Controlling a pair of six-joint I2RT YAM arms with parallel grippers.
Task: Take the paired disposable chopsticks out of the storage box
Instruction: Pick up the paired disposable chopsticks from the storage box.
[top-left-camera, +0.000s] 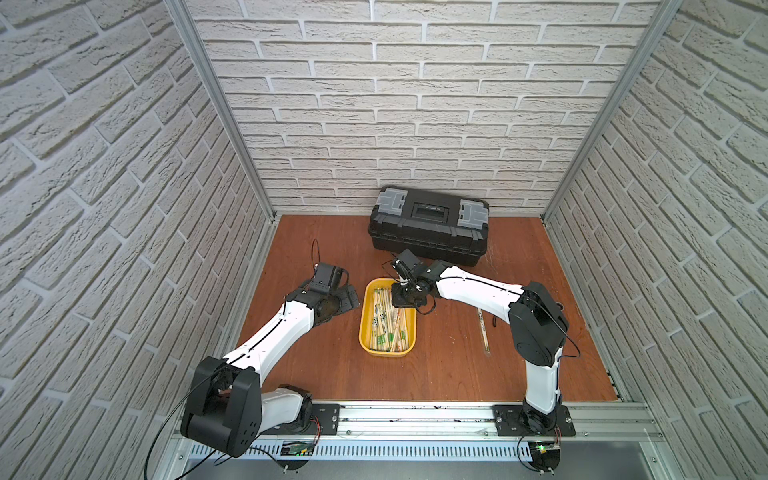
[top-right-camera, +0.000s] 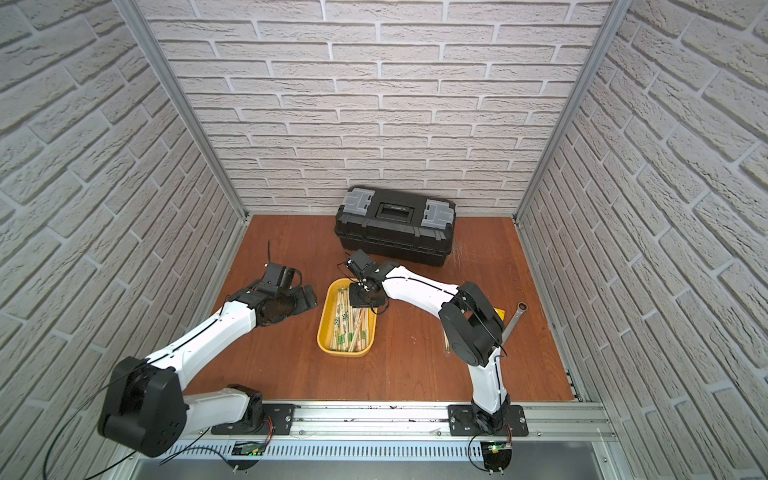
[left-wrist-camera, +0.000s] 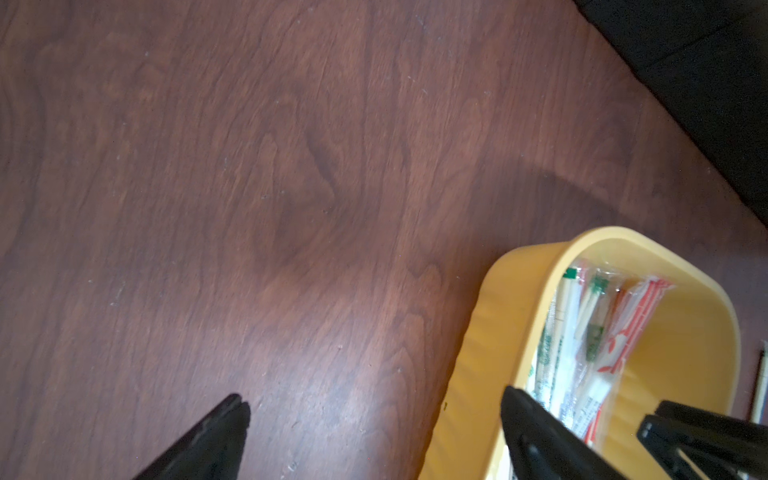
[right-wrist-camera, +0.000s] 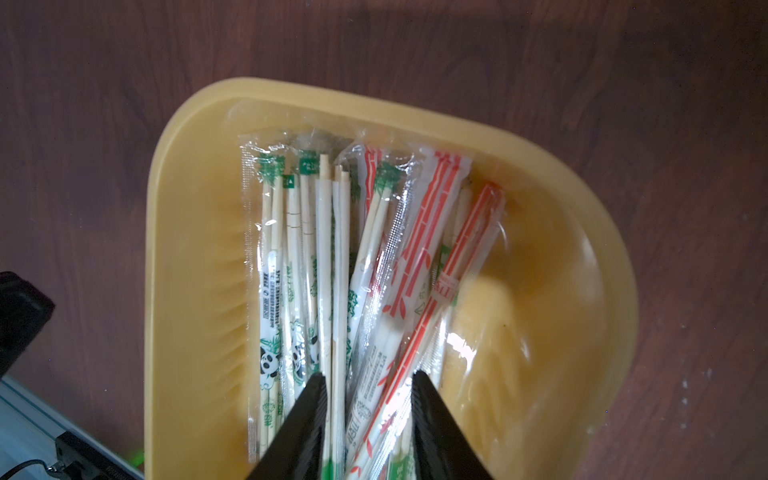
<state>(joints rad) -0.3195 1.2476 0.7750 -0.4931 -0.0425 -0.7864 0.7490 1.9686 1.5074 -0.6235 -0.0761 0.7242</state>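
The paired disposable chopsticks (right-wrist-camera: 332, 249), thin pale bamboo in clear printed sleeves, lie lengthwise in the shallow yellow plastic storage box (top-left-camera: 384, 352) at the middle of the tabletop (top-left-camera: 449, 365). They seem light and stiff, with slippery sleeves, so one pair is best pinched across its width near its far end. The right pincer (right-wrist-camera: 368, 376) is above some sleeves there, not yet gripping; the left pincer (left-wrist-camera: 372, 409) stands wide apart at the box's left side.

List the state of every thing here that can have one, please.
storage box, upright on the table, partly filled.
paired disposable chopsticks, sleeved, lying lengthwise in the box.
right gripper, over the box, jaws partly apart above a few pairs; empty.
left gripper, open, empty, at the box's side.
loose chopstick pair, flat on the table near the right arm.
toolbox, lid closed.
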